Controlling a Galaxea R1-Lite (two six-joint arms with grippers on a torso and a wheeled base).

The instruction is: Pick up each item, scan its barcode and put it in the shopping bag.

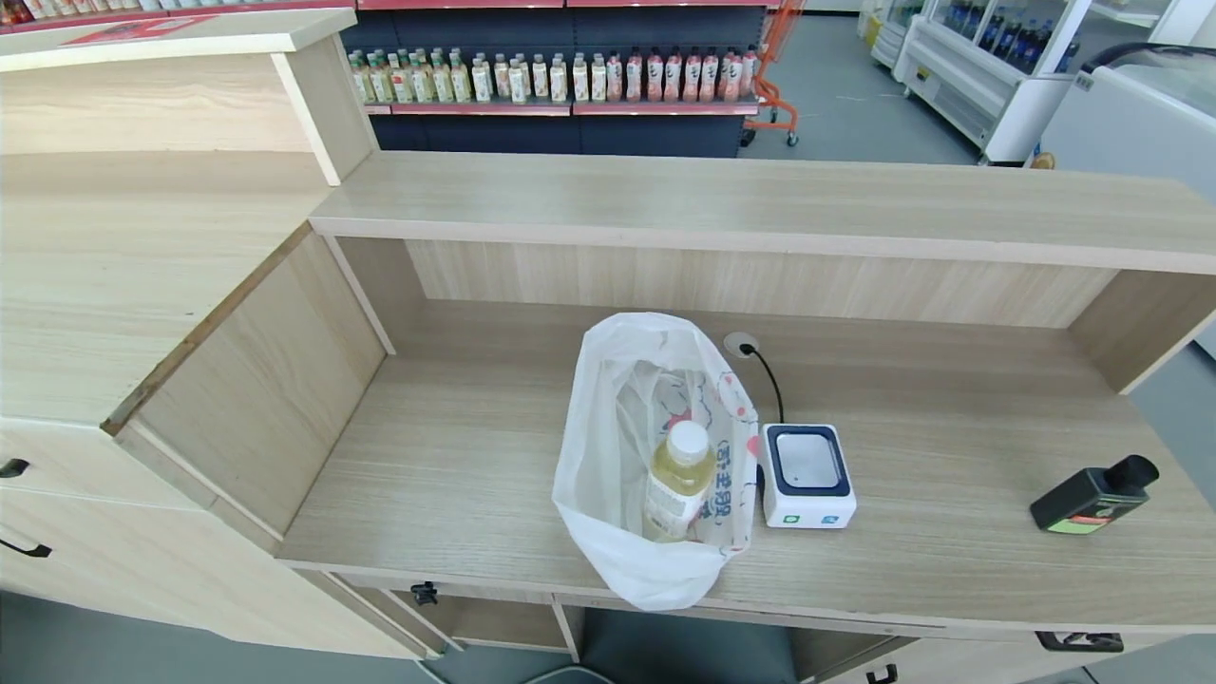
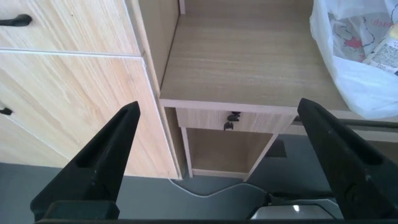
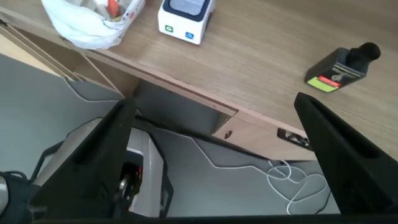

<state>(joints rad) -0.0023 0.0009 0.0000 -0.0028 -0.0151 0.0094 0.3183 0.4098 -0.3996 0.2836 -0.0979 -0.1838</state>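
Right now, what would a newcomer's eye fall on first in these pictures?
The white shopping bag stands open in the middle of the wooden counter, with a bottle of yellowish drink standing inside. Right beside it sits the white scanner, and a black bottle stands alone near the counter's right end.

Desk point(image 1: 456, 456): light wood-grain top, set under a raised ledge at the back, side panels at both ends.
Shopping bag point(image 1: 591, 456): white plastic, mouth open upward, mid-desk, its bottom reaching the front edge.
Scanner point(image 1: 807, 475): white box, dark-framed window facing up, just beside the bag's right side.
Cable point(image 1: 771, 380): black, running from the scanner back to a round grommet point(image 1: 740, 343).
Black bottle point(image 1: 1092, 497): standing upright, near the right end, well apart from the scanner.
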